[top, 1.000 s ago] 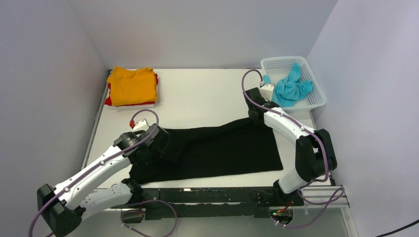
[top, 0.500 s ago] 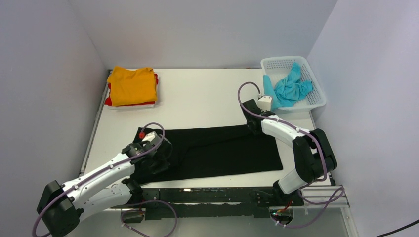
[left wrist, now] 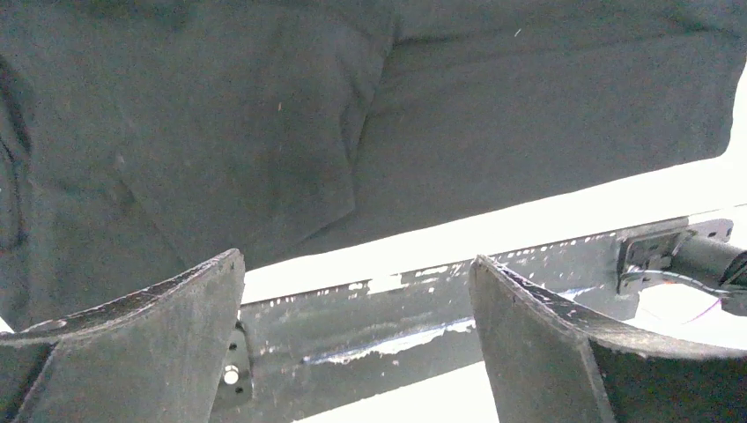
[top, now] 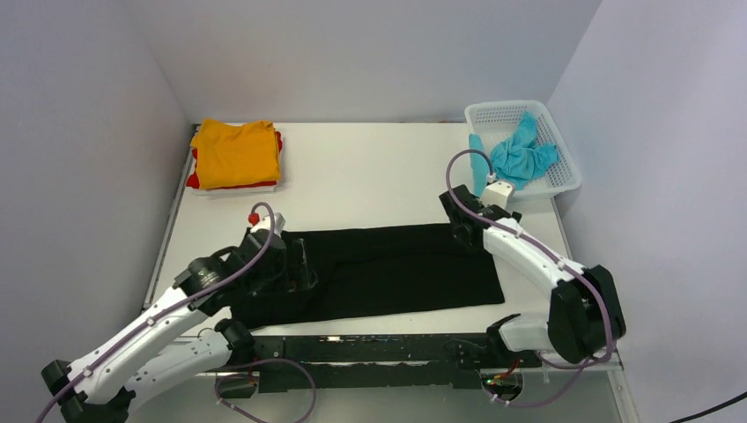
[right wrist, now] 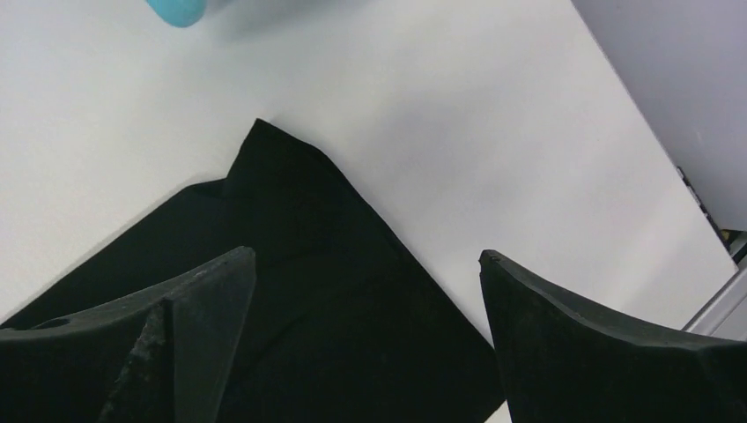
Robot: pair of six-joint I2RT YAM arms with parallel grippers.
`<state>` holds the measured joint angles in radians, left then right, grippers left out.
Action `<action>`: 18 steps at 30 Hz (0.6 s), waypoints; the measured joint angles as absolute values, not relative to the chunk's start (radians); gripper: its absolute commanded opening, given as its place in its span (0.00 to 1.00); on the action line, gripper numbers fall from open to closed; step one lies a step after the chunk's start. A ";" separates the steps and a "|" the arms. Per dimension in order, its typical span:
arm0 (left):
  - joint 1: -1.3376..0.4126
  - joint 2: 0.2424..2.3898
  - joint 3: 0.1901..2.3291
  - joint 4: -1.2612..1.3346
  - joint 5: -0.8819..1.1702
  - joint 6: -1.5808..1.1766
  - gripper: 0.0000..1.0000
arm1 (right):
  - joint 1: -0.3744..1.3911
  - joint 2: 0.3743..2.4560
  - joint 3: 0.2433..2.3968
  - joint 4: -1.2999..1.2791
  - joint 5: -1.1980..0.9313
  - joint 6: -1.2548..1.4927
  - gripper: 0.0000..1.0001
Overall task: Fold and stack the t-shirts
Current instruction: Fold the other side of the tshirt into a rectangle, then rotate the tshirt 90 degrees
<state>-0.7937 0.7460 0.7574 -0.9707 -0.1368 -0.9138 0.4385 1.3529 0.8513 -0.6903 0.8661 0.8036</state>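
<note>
The left tool (left wrist: 357, 264) has its two dark, scuffed fingers spread wide, with nothing between them. It is over the near left part of the black t-shirt (top: 396, 269). The shirt's soft matte cloth lies in shallow creases, spread flat as a long rectangle. Just past the hem under this tool runs a black perforated metal rail (left wrist: 396, 308).

The right tool (right wrist: 366, 256) is also spread and grips nothing. It is poised above the shirt's far right corner, a pointed tip of cloth on the smooth white desk (top: 370, 176).

Beyond the right tool sits a white plastic lattice basket (top: 564, 181). It holds a crumpled turquoise t-shirt (top: 520, 157), one fold of which hangs over the rim on the tool's side.

Well beyond the left tool, at the far left corner, a folded orange t-shirt (top: 236, 152) lies squarely on a red t-shirt (top: 192, 181), whose edges peek out.
</note>
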 measured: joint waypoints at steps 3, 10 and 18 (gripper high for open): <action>-0.793 0.731 0.817 -0.953 -0.183 -0.857 0.99 | 0.439 1.269 0.842 -0.726 0.853 0.831 1.00; -0.647 0.895 0.722 -0.655 -0.178 -0.780 0.99 | 0.437 1.102 0.657 -0.393 0.489 0.632 1.00; -0.425 1.188 0.515 -0.258 -0.014 -0.823 0.99 | 0.440 1.348 0.640 -0.053 0.150 0.509 1.00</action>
